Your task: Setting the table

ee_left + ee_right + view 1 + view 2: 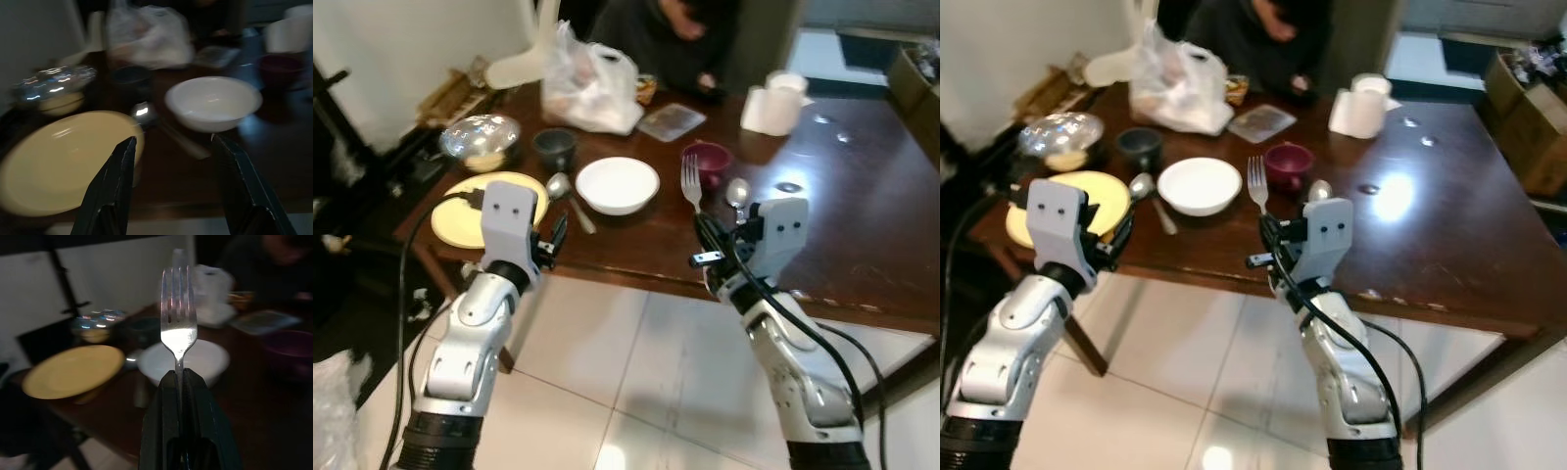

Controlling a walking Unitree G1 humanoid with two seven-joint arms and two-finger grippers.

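Observation:
My right gripper point(707, 235) is shut on a silver fork point(691, 184), held upright with its tines up, just off the table's near edge. The fork point(178, 323) stands in front of the white bowl point(618, 184) and the maroon cup point(707, 162). A yellow plate point(489, 207) lies at the near left corner, with a spoon point(566, 196) between it and the bowl. A second spoon point(738, 195) lies right of the cup. My left gripper point(557, 235) is open, at the table edge by the plate point(63, 159), holding nothing.
Further back stand a dark cup point(555, 147), a shiny metal bowl point(481, 139), a white plastic bag point(590, 86), a clear lid point(672, 121) and paper rolls point(773, 103). A person in dark clothes point(666, 39) sits at the far side. The dark wooden table point(842, 215) stretches bare to the right.

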